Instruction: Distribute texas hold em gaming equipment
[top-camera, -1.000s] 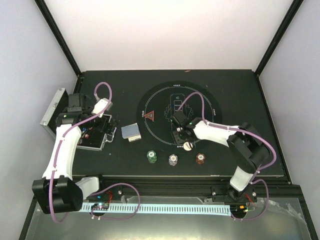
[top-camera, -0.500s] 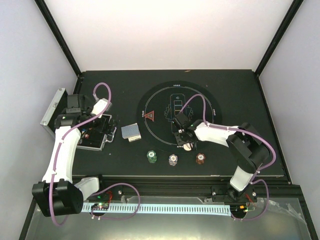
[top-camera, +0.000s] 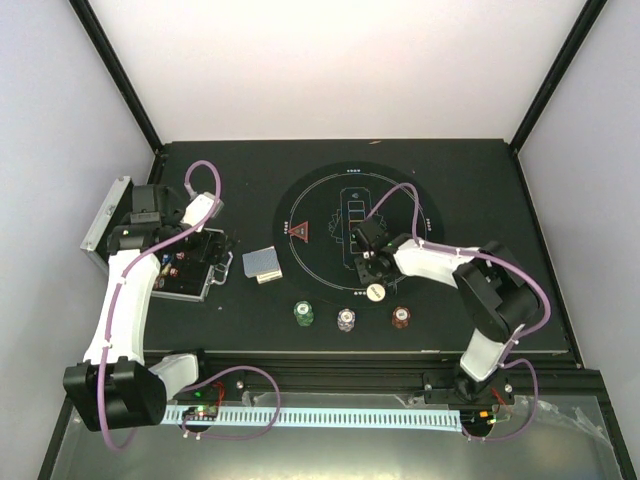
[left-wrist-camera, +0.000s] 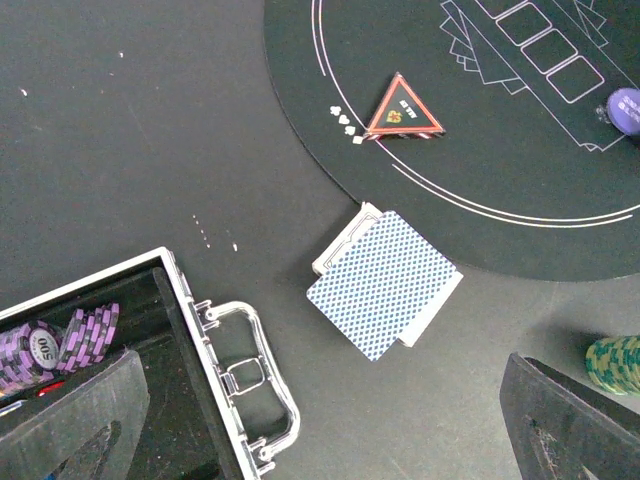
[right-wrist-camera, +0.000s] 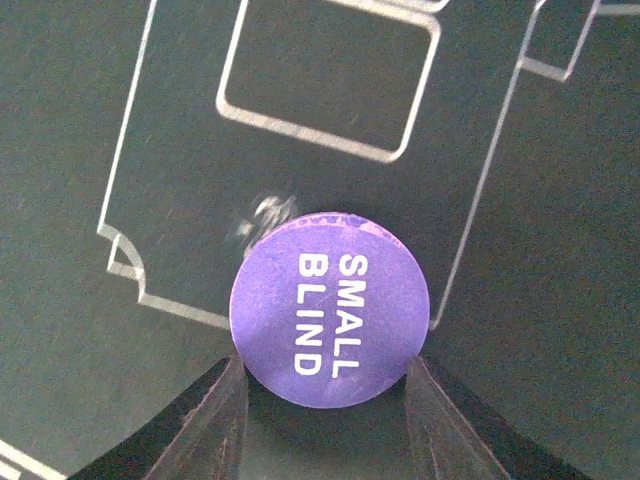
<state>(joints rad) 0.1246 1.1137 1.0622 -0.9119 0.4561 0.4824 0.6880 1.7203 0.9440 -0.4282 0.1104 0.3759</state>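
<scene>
Right fingers (right-wrist-camera: 215, 420) | pinching purple button disc (right-wrist-camera: 330, 305) by its edges | left fingers (left-wrist-camera: 570, 425) | spread wide

Black table (top-camera: 470, 180), bearing a round black mat (top-camera: 325, 195) with white printed outlines; an open silver ribbed case (top-camera: 105, 215) at the left edge; a grey-blue-backed card deck (top-camera: 264, 264) just beside the mat. Near row: green (top-camera: 303, 314), pale purple (top-camera: 346, 320) and red-brown (top-camera: 400, 317) chip stacks. Within the mat's circle: red triangle marker (top-camera: 300, 231); white button disc (top-camera: 375, 293); purple button disc (right-wrist-camera: 329, 306).
</scene>
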